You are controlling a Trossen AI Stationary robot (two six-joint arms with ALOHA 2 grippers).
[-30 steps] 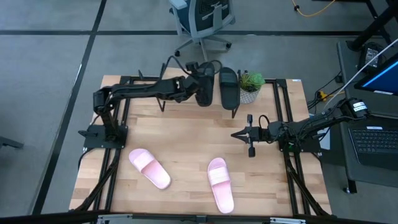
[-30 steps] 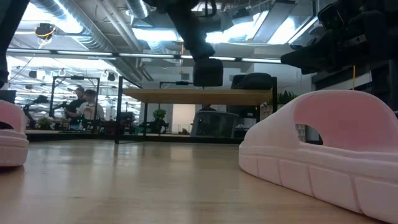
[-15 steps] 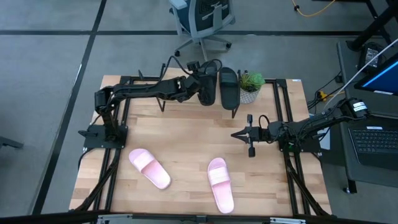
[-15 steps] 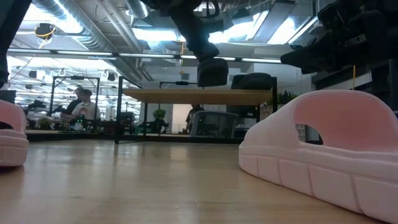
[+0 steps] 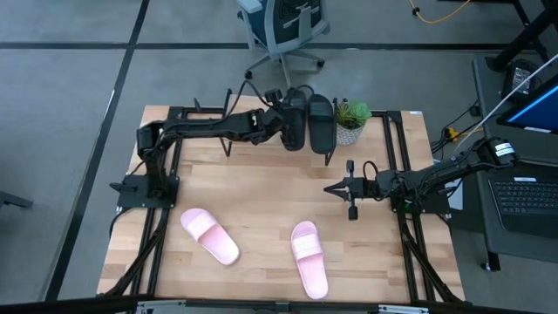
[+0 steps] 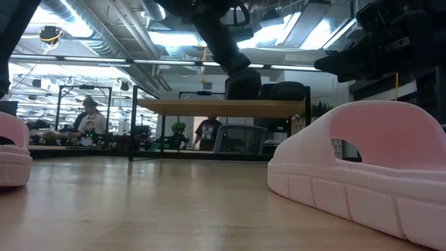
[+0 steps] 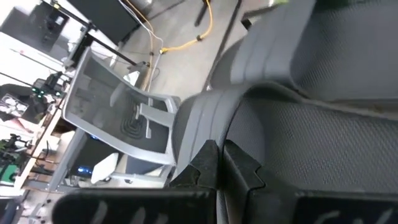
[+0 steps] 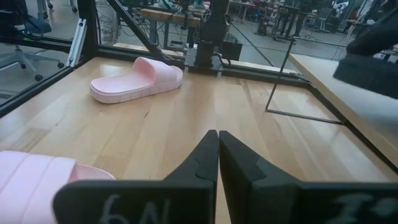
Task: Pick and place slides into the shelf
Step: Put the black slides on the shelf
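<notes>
The shelf (image 6: 209, 107) stands at the table's far middle. One black slide (image 5: 321, 122) lies on its top. My left gripper (image 5: 282, 124) is shut on the second black slide (image 5: 296, 125) just left of it, right at the shelf top (image 6: 243, 84); whether it rests there I cannot tell. Two pink slides (image 5: 210, 236) (image 5: 309, 258) lie soles down on the near half of the table. My right gripper (image 5: 334, 187) hovers shut at mid-right, with nothing in it (image 8: 217, 142). My left gripper pinches the black slide between its two fingers on the slide's left long side, at the ribbed edge beside the textured footbed (image 7: 208, 127). The fingers come from the table's left, slanting a little downward, across the slide. The slide is close beside the other black slide.
A small potted plant (image 5: 351, 118) stands right of the shelf at the far edge. Black frame rails (image 5: 397, 235) run along both sides of the table. Bare wood lies between the pink slides and the shelf. People and an office chair show beyond the table.
My left gripper has carried the black slide a little toward the table's right and slightly down, closing on the other black slide on the shelf. It stays shut on the slide.
</notes>
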